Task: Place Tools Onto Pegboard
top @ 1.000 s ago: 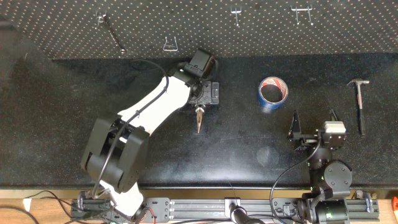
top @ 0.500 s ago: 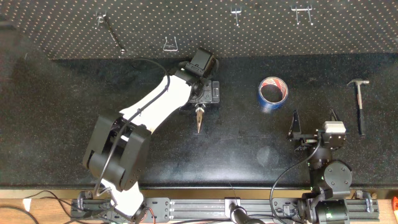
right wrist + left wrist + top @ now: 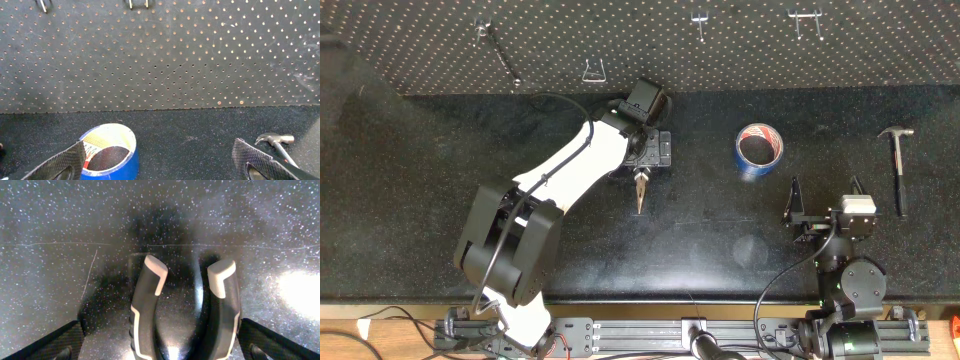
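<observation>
A pair of pliers (image 3: 640, 186) lies on the black table, nose toward the arms' bases, its grey handles (image 3: 150, 305) white-tipped. My left gripper (image 3: 649, 150) is low over the handles, open, one finger (image 3: 50, 342) on either side and not touching them. A wrench (image 3: 502, 52) hangs on the pegboard (image 3: 740, 50) at the back left. A blue tape roll (image 3: 758, 149) and a hammer (image 3: 898, 165) lie on the right half of the table. My right gripper (image 3: 825, 196) stands open near its base, nothing between its fingers, facing the tape roll (image 3: 107, 150) and the hammer (image 3: 275, 141).
Bare hooks stick out of the pegboard: a triangular one (image 3: 593, 72) left of centre, and two more (image 3: 699, 22) (image 3: 805, 22) to the right. The pegboard meets the table along its back edge.
</observation>
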`<action>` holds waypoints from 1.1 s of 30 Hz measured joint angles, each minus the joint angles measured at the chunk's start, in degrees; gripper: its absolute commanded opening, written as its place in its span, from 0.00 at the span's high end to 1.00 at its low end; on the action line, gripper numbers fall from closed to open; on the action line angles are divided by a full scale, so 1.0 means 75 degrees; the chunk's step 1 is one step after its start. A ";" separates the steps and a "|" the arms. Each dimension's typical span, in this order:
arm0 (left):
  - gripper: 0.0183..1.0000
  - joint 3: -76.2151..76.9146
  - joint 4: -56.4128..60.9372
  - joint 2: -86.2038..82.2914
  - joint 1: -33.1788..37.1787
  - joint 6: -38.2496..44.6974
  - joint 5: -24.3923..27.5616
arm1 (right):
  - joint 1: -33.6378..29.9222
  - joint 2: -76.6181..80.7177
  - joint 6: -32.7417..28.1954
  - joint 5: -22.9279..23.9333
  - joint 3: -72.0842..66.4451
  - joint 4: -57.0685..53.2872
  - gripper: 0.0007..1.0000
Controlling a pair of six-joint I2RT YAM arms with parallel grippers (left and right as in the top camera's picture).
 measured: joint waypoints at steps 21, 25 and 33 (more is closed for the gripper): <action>0.39 0.0029 0.0125 0.0070 -0.0210 -0.0114 -0.0227 | 0.0000 0.0000 0.0000 0.0000 0.0000 0.0000 0.04; 0.47 0.0029 0.0125 0.0070 -0.0207 -0.0114 -0.0224 | 0.0000 0.0000 0.0000 0.0000 0.0000 0.0000 0.04; 0.78 0.0029 0.0128 0.0070 -0.0210 -0.0117 -0.0216 | 0.0000 0.0000 0.0000 0.0000 0.0000 0.0000 0.04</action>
